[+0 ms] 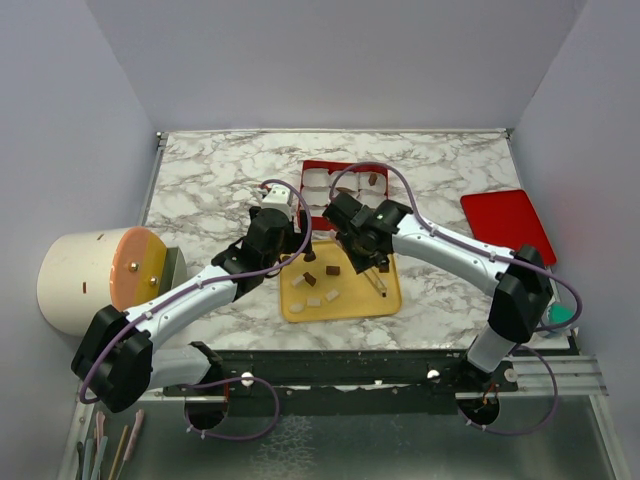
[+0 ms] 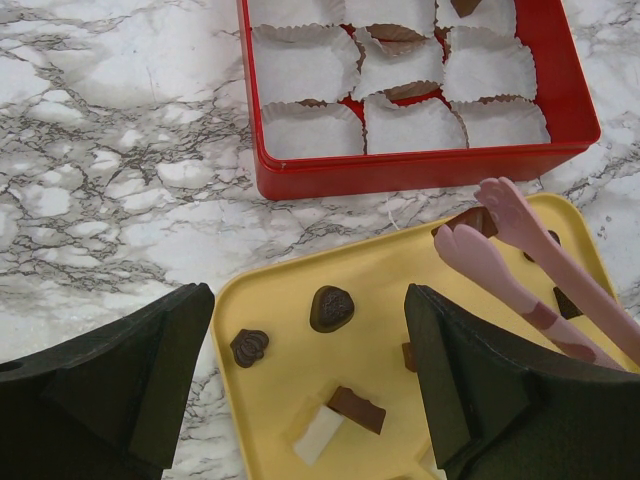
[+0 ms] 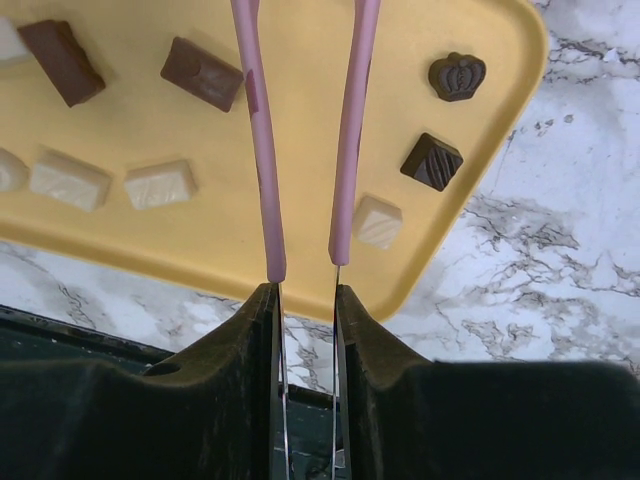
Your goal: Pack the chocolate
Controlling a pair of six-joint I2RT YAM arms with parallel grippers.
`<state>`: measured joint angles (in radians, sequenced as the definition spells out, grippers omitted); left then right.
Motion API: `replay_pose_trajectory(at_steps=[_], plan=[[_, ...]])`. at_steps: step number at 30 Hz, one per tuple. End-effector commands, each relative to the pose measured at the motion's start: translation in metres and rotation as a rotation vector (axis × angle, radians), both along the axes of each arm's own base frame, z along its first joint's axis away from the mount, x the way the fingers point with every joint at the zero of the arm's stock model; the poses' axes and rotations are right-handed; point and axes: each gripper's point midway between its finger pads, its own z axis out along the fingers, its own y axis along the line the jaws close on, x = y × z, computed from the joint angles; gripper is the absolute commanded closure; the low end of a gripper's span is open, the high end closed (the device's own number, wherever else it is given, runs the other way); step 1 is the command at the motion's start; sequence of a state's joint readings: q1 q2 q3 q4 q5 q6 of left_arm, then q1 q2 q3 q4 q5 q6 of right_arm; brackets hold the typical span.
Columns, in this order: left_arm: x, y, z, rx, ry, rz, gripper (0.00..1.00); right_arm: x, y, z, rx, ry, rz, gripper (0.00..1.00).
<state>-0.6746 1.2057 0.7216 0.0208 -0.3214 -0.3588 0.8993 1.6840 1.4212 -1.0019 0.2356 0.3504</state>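
Several chocolate pieces lie on a yellow tray point(image 1: 290, 310): a dark ridged one point(image 2: 331, 307), a crown-shaped one point(image 2: 249, 346) and a brown bar point(image 2: 358, 408) leaning on a white piece point(image 2: 318, 432). My left gripper point(image 2: 308, 295) hovers open over the tray's left corner, nothing between its fingers. My right gripper point(image 3: 305, 290) is shut on pink tongs point(image 3: 350, 150). The tong tips point(image 2: 455, 240) pinch a small brown chocolate point(image 2: 472, 222) at the tray's far edge. Behind the tray stands a red box point(image 2: 420, 170) of white paper cups point(image 2: 300, 65); one holds a brown piece point(image 2: 398, 33).
A red lid point(image 1: 507, 222) lies flat at the right of the marble table. A large cream cylinder point(image 1: 95, 275) sits off the left edge. White pieces point(image 3: 160, 184) lie near the tray's front rim and a dark square chocolate near its right rim.
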Motion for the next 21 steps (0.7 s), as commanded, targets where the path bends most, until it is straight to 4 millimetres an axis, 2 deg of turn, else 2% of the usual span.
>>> replay_pose_trajectory(at_steps=[1,9,17,21], plan=[[-0.001,-0.001,0.003,-0.009,-0.009,-0.006,0.13,0.012,-0.007,0.025,0.001,-0.071,-0.047,0.89],[-0.002,-0.002,0.003,-0.011,-0.009,-0.010,0.13,0.037,-0.020,0.037,0.003,-0.116,-0.113,0.88],[-0.002,-0.002,0.003,-0.012,-0.010,-0.010,0.13,0.077,-0.038,0.043,0.014,-0.155,-0.173,0.88],[-0.002,-0.002,0.004,-0.012,-0.014,-0.011,0.13,0.094,-0.046,0.039,0.009,-0.157,-0.194,0.88]])
